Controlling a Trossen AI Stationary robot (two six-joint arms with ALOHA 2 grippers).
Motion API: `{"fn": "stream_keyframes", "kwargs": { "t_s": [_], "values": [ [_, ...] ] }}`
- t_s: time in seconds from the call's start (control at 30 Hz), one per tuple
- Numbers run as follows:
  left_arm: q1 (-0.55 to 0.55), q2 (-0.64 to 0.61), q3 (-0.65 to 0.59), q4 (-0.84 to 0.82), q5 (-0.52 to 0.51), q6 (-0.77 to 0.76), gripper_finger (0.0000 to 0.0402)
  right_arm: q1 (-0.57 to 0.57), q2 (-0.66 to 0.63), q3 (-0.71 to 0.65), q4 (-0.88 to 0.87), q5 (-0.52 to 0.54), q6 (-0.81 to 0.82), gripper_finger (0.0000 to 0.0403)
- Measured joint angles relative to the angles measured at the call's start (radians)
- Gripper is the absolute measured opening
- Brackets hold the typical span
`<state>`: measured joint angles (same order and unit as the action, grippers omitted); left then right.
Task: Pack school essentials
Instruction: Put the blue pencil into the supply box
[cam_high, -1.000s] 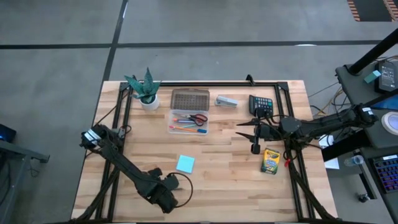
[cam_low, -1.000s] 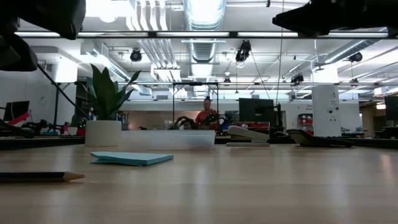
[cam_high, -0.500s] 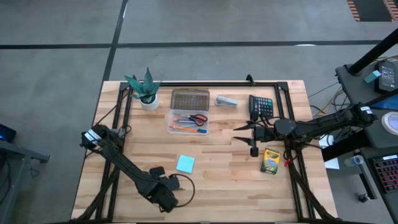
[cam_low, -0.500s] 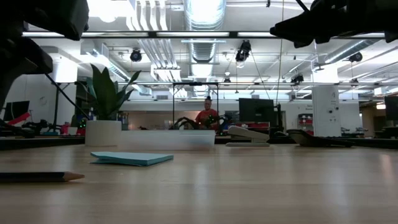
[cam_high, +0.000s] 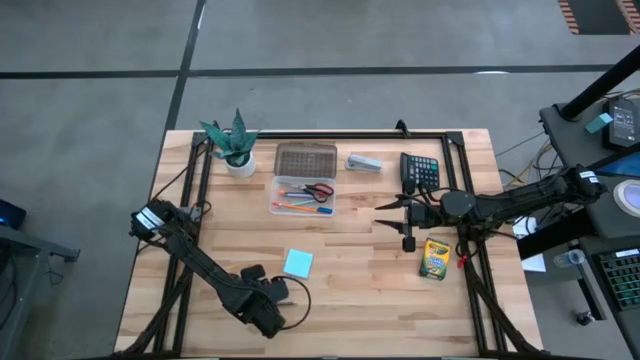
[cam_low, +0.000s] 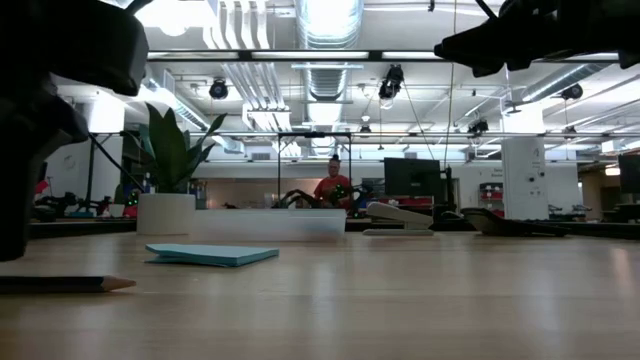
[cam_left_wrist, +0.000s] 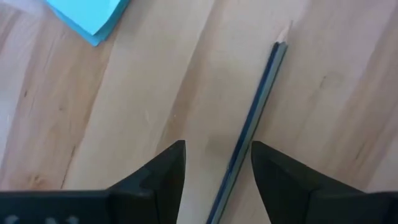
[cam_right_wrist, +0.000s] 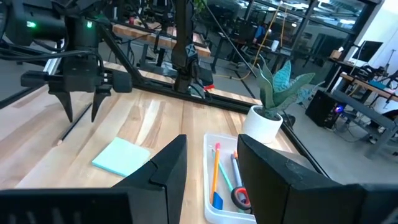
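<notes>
Your left gripper (cam_left_wrist: 214, 162) hangs open over the dark pencil (cam_left_wrist: 252, 124) at the table's near left, fingers either side, not touching. Notepad (cam_high: 298, 263) lies just right of it. Open case (cam_high: 303, 195) holds scissors (cam_high: 319, 191) and pens. Right gripper (cam_high: 392, 218) is open mid-right, crayon box (cam_high: 434, 259) nearby.

Overhead and table-level cameras share the blue notepad (cam_high: 298, 262) with both wrist cameras.

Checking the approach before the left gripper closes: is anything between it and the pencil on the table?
Nothing visible. The left gripper hangs open directly above the pencil, which lies alone on bare wood; the notepad sits off to one side.
</notes>
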<state>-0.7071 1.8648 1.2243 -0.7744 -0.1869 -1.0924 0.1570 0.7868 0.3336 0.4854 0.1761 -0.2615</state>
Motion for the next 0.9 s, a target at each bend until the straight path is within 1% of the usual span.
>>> {"fn": "stream_keyframes", "kwargs": {
  "t_s": [0.67, 0.8, 0.9],
  "values": [
    [0.000, 0.000, -0.005, 0.026, 0.018, 0.002, 0.0166, 0.000, 0.000, 0.000, 0.000, 0.001, 0.000, 0.0132],
    [-0.001, 0.000, -0.005, 0.037, 0.026, 0.014, 0.0166, 0.000, 0.000, 0.000, 0.000, 0.001, 0.000, 0.0132],
    [-0.001, 0.000, -0.005, 0.058, 0.053, 0.050, 0.0166, 0.000, 0.000, 0.000, -0.001, 0.001, 0.000, 0.0132]
  ]
}}
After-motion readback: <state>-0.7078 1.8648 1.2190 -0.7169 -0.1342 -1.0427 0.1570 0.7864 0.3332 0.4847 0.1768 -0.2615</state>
